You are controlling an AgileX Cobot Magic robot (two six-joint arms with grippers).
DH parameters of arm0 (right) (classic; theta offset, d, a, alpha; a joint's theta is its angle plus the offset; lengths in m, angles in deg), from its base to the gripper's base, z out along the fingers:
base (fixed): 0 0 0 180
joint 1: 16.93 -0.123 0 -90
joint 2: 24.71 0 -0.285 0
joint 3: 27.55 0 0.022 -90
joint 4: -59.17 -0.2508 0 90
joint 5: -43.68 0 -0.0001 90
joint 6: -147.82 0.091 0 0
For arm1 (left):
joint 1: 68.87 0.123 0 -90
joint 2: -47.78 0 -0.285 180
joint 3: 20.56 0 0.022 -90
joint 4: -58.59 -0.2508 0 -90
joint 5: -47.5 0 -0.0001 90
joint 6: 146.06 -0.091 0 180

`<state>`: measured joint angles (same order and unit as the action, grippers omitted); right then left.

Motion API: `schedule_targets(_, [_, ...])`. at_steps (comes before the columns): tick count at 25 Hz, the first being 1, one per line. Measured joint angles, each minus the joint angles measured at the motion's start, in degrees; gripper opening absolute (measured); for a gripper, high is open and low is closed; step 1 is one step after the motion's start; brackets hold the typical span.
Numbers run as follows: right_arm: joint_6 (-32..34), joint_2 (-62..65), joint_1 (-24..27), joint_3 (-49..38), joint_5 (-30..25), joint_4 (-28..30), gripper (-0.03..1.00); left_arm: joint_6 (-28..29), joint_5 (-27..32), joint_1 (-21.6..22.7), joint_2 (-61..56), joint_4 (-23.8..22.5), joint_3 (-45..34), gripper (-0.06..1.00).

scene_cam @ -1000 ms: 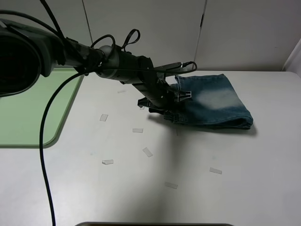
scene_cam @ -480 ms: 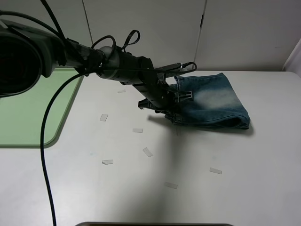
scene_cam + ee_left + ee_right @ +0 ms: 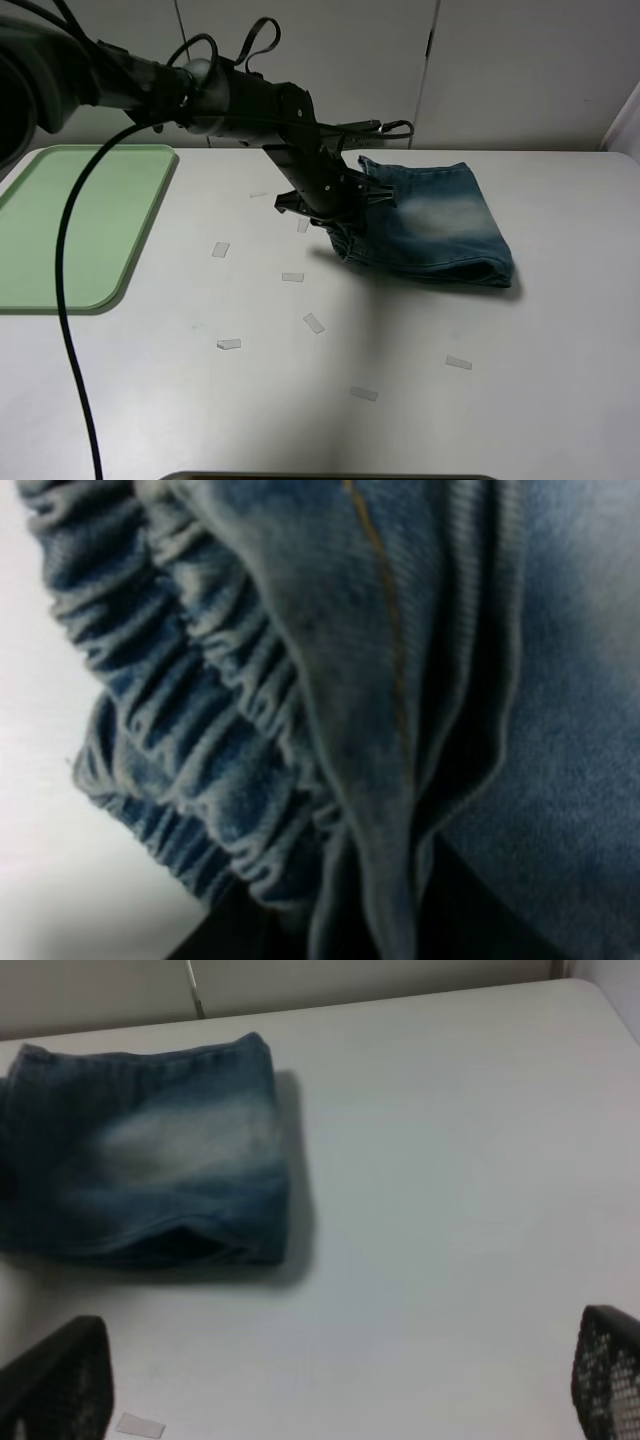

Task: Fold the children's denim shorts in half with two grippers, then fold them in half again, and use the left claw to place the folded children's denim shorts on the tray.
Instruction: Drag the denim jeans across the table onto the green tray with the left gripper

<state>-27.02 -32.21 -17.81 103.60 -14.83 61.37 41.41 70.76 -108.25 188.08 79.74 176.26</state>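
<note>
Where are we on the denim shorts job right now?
Folding looks done: the denim shorts lie as a compact bundle. In hand: the left hand is shut on their gathered waistband end. Left: carrying them to the green tray, which holds nothing in view.

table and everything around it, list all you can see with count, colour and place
denim shorts: one, faded blue, folded, on the table right of centre
tray: one, pale green, left edge of the table, nothing on it
tape bits: about eight, clear or whitish, scattered over the middle of the table
table: one, white, under everything
wall panels: pale grey, behind the table
cable: one, black, hanging from the left arm
left gripper: one, black, closed on the shorts' gathered waistband edge
right gripper: one, black, fingers wide apart, above bare table, holding nothing
</note>
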Motion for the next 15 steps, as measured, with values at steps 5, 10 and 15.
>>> schedule_targets(5, [0.0, 0.0, 0.0, 0.0, 0.0, 0.0, 0.69, -0.11, 6.47, 1.92, -4.38, -9.35, 0.0, 0.24])
schedule_targets(10, [0.0, 0.0, 0.0, 0.0, 0.0, 0.0, 0.69, -0.16, 11.76, 2.93, -6.21, -14.2, 0.0, 0.24])
schedule_targets(15, [0.0, 0.0, 0.0, 0.0, 0.0, 0.0, 0.69, -1.37, 20.1, 4.79, -9.45, -21.15, 0.0, 0.23])
